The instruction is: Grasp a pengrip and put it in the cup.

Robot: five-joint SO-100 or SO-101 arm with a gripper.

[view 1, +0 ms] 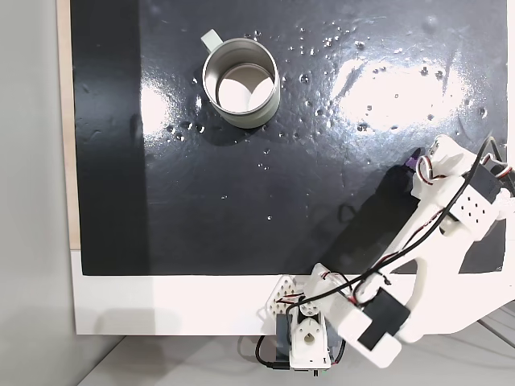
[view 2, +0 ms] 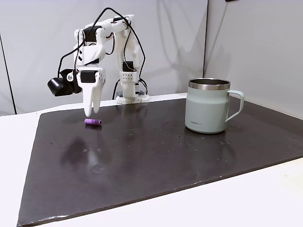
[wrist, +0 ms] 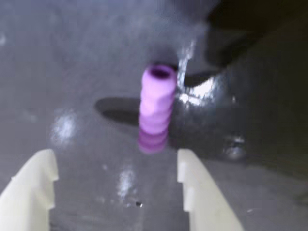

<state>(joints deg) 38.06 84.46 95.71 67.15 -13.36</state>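
Note:
The purple ribbed pengrip (view 2: 93, 122) lies on its side on the black mat, at the left in a fixed view. From above, a sliver of the pengrip (view 1: 411, 161) peeks out beside the white wrist at the right edge of the mat. My gripper (view 2: 89, 112) points straight down, its tips just above and slightly behind the tube. In the wrist view the pengrip (wrist: 156, 110) lies just ahead of the open gripper (wrist: 113, 159), in line with the gap between the two pale fingers (wrist: 199, 187). The silver-grey cup (view 1: 240, 80) stands upright far off, its inside bare.
The black mat (view 2: 156, 161) is glossy, with small specks and glare patches. The arm's base (view 1: 306, 334) sits on the white table strip at the mat's near edge. Open mat lies between the tube and the cup (view 2: 208, 106). Its handle points away from the arm.

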